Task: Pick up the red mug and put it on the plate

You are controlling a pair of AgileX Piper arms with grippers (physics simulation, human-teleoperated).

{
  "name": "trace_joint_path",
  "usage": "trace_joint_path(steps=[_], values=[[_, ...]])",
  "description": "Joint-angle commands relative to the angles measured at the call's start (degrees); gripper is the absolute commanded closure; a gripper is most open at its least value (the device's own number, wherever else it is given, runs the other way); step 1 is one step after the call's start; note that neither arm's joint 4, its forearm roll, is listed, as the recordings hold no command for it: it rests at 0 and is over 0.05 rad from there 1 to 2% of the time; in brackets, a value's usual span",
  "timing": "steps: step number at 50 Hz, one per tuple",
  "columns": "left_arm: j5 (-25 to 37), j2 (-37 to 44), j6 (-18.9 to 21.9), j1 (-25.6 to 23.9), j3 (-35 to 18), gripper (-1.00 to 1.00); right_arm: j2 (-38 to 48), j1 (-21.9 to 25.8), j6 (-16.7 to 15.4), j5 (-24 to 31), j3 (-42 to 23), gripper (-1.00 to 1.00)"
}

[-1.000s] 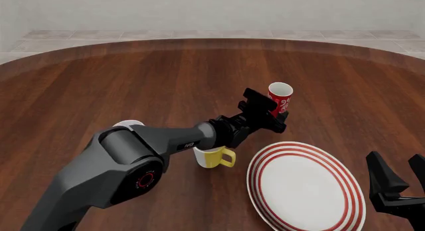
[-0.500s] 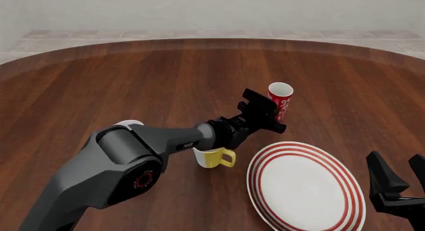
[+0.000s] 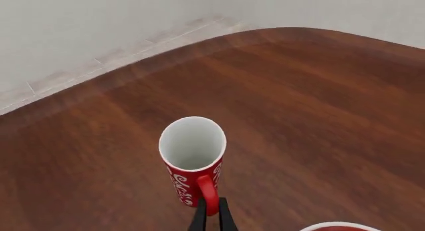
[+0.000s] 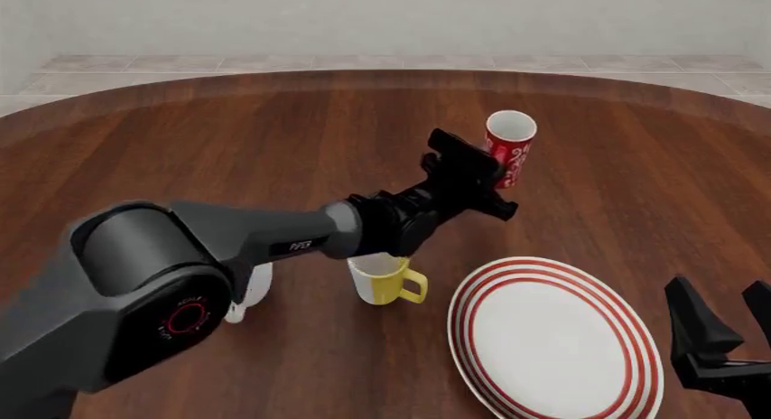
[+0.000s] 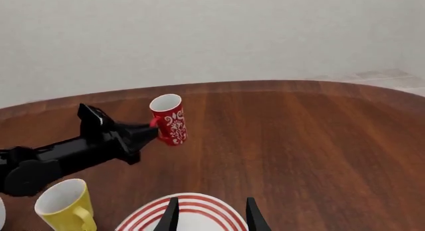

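The red mug (image 4: 511, 148), tall and narrow with white swirls and a white inside, hangs slightly tilted just above the table beyond the plate. My left gripper (image 4: 492, 177) is shut on its handle. In the left wrist view the two fingers (image 3: 199, 220) pinch the red handle below the mug (image 3: 192, 161). The right wrist view shows the mug (image 5: 169, 120) at the tip of the left gripper (image 5: 150, 127). The plate (image 4: 554, 347), white with red rings, lies near the front right. My right gripper (image 4: 727, 315) hovers open just right of the plate, over its edge (image 5: 189, 207).
A yellow mug (image 4: 383, 279) with a handle stands just left of the plate, under the left arm. A plain white mug (image 4: 249, 288) stands further left, partly behind the left arm's elbow. The curved far edge of the table (image 4: 385, 76) lies well behind the red mug.
The left arm has risen and carried the red mug up and slightly away from the table. Its elbow has swung, uncovering more of the white mug. The right arm has not moved.
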Motion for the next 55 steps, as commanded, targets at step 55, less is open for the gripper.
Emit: trace_joint_path(steps=[55], values=[[0.9, -59.6, -3.6, -10.1, 52.2, 1.00, -5.6, 0.8, -2.8, 4.7, -0.1, -1.00]])
